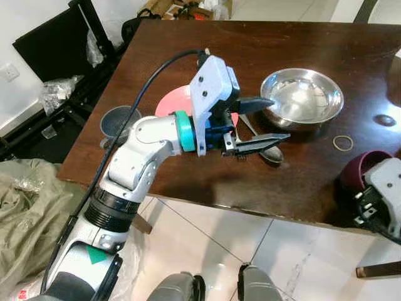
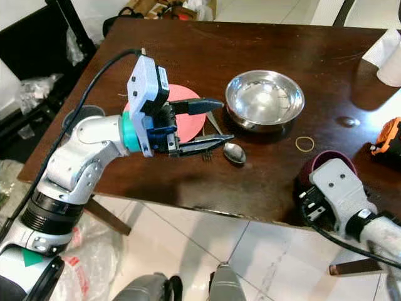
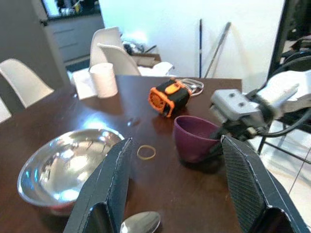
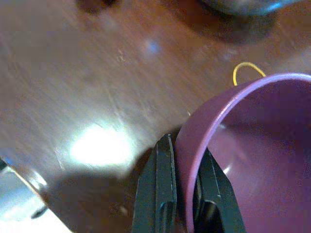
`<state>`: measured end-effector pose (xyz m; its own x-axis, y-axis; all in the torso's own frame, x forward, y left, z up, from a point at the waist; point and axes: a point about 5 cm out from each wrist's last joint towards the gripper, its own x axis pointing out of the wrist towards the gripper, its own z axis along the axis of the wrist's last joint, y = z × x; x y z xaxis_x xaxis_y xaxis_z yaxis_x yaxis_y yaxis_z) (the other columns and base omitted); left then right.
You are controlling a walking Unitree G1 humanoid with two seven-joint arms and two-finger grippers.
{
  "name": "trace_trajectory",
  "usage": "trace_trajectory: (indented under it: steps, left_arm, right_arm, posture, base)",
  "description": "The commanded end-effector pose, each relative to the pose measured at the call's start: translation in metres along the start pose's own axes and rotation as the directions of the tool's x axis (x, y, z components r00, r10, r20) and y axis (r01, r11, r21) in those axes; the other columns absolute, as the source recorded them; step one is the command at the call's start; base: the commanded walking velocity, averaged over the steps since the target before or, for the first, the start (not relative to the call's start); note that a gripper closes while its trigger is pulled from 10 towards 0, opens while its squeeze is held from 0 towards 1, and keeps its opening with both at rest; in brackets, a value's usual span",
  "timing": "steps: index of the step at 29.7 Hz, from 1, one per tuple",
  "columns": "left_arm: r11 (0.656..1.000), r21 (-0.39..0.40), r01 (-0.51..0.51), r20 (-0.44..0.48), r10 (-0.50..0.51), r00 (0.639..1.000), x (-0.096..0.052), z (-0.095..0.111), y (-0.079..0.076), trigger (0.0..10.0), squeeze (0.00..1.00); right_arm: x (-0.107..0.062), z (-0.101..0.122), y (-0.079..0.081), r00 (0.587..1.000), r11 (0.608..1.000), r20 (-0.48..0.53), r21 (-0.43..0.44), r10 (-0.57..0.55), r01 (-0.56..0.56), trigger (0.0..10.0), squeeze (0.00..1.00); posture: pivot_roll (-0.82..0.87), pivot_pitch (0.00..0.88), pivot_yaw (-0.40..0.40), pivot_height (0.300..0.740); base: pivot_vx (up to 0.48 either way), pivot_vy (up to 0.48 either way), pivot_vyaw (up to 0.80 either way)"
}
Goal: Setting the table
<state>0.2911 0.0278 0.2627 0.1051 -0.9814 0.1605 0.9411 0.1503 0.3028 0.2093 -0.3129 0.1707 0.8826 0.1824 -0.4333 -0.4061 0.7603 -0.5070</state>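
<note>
Table [image 2: 263, 44]: dark wood, glossy, its near edge running just in front of the robot.
Left gripper [image 2: 216, 123]: held over the middle of the table near the front edge, fingers spread wide — nothing between them.
Spoon [image 2: 234, 152]: flat on the table just below the left gripper's lower finger, beside the plate.
Plate [image 2: 188, 119]: pink, partly hidden behind the left gripper, towards the table's left side.
Bowl [image 2: 265, 98]: shiny steel, upright, just beyond the left fingertips, about mid-table.
Right gripper [image 4: 187, 194]: at the front right edge, pinching the cup's rim — one finger outside the wall, one inside.
Cup [image 2: 326, 164]: purple, upright, close to the front right edge.
Rubber band [image 2: 304, 143]: yellow loop lying between bowl and cup.
Tape measure [image 3: 168, 97]: orange and black, near the right edge, beyond the cup.
Paper roll [image 3: 104, 79]: white, standing towards the far right corner.
</note>
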Motion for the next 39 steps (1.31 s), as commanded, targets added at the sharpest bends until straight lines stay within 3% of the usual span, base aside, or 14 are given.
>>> trace_trajectory:
  steps: [1, 6, 7, 8, 24, 25, 26, 27, 29, 31, 32, 34, 37, 39]
  left_arm:
    - [0.999, 0.017, 0.03, 0.004, -0.03, 1.0, 0.002, 0.004, -0.003, 10.0, 0.0]
    - [0.999, 0.017, 0.037, 0.028, -0.038, 0.999, 0.007, 0.008, -0.006, 10.0, 0.0]
    - [0.999, 0.014, 0.038, 0.032, -0.039, 0.999, 0.008, 0.009, -0.007, 10.0, 0.0]
    - [0.999, 0.008, 0.038, 0.033, -0.038, 0.999, 0.008, 0.009, -0.008, 10.0, 0.0]
    - [0.999, -0.016, 0.045, 0.029, -0.045, 0.999, 0.007, 0.009, -0.012, 10.0, 0.0]
    - [0.999, -0.021, 0.038, 0.03, -0.038, 0.999, 0.008, 0.008, -0.012, 10.0, 0.0]
    - [0.999, -0.021, 0.038, 0.03, -0.038, 0.999, 0.008, 0.008, -0.012, 10.0, 0.0]
    - [0.999, -0.025, 0.03, 0.03, -0.029, 0.999, 0.009, 0.007, -0.012, 10.0, 0.0]
    - [0.999, -0.029, 0.024, 0.031, -0.023, 0.999, 0.009, 0.007, -0.012, 10.0, 0.0]
    - [0.999, -0.029, 0.024, 0.031, -0.023, 0.999, 0.009, 0.007, -0.012, 10.0, 0.0]
    - [0.999, -0.032, 0.009, 0.031, -0.008, 1.0, 0.01, 0.006, -0.011, 10.0, 0.0]
    - [0.999, -0.032, 0.009, 0.031, -0.008, 1.0, 0.01, 0.006, -0.011, 10.0, 0.0]
    - [0.997, -0.041, -0.061, 0.023, 0.062, 0.998, 0.013, 0.002, -0.005, 10.0, 0.0]
    - [0.997, -0.042, -0.072, 0.021, 0.073, 0.997, 0.013, 0.001, -0.005, 10.0, 0.0]
  right_arm:
    - [-0.001, -0.008, -0.001, 0.999, 1.0, -0.037, 0.0, 0.021, -0.021, 10.0, 0.0]
    - [-0.001, -0.009, -0.019, 0.999, 1.0, -0.053, -0.028, -0.004, 0.003, 10.0, 0.0]
    - [-0.001, -0.009, -0.022, 0.998, 0.999, -0.056, -0.032, -0.014, 0.013, 10.0, 0.17]
    - [0.0, -0.01, -0.028, 0.998, 0.999, -0.059, -0.037, -0.033, 0.031, 10.0, 1.0]
    - [0.004, 0.0, -0.049, 0.984, 0.978, 0.042, -0.118, -0.171, 0.175, 10.0, 1.0]
    - [0.0, 0.011, -0.058, 0.96, 0.957, 0.11, -0.114, -0.256, 0.268, 10.0, 0.33]
    - [0.0, 0.011, -0.058, 0.96, 0.957, 0.11, -0.114, -0.256, 0.268, 10.0, 0.33]
    - [-0.007, 0.023, -0.066, 0.922, 0.927, 0.19, -0.103, -0.338, 0.361, 10.0, 0.0]
    - [-0.012, 0.033, -0.071, 0.884, 0.9, 0.246, -0.082, -0.398, 0.428, 10.0, 0.0]
    - [-0.012, 0.033, -0.071, 0.884, 0.9, 0.246, -0.082, -0.398, 0.428, 10.0, 0.0]
    - [-0.02, 0.046, -0.071, 0.833, 0.873, 0.32, -0.036, -0.452, 0.487, 10.0, 0.0]
    - [-0.02, 0.046, -0.071, 0.833, 0.873, 0.32, -0.036, -0.452, 0.487, 10.0, 0.0]
    - [-0.029, 0.093, -0.045, 0.688, 0.845, 0.517, 0.155, -0.51, 0.511, 10.0, 0.0]
    - [-0.029, 0.101, -0.037, 0.658, 0.842, 0.544, 0.203, -0.521, 0.499, 10.0, 0.0]
  posture:
    - [-0.09, 0.07, 0.143, 0.74]
    - [-0.09, 0.073, 0.142, 0.74]
    - [-0.09, 0.074, 0.141, 0.74]
    - [-0.09, 0.075, 0.14, 0.74]
    - [-0.09, 0.077, 0.145, 0.74]
    - [-0.1, 0.08, 0.146, 0.74]
    - [-0.1, 0.08, 0.146, 0.74]
    - [-0.1, 0.082, 0.148, 0.74]
    - [-0.1, 0.083, 0.149, 0.74]
    - [-0.1, 0.083, 0.149, 0.74]
    - [-0.1, 0.085, 0.151, 0.74]
    - [-0.1, 0.085, 0.151, 0.74]
    - [-0.11, 0.087, 0.159, 0.74]
    - [-0.11, 0.087, 0.159, 0.74]
  base:
    - [0.0, 0.0, 0.0]
    - [0.0, 0.0, 0.0]
    - [0.0, 0.0, 0.0]
    - [0.0, 0.0, 0.0]
    - [0.0, 0.0, 0.0]
    - [0.0, 0.0, 0.0]
    - [0.0, 0.0, 0.0]
    - [0.0, 0.0, 0.0]
    - [0.0, 0.0, 0.0]
    - [0.0, 0.0, 0.0]
    - [0.0, 0.0, 0.0]
    - [0.0, 0.0, 0.0]
    - [0.0, 0.0, 0.0]
    - [0.0, 0.0, 0.0]
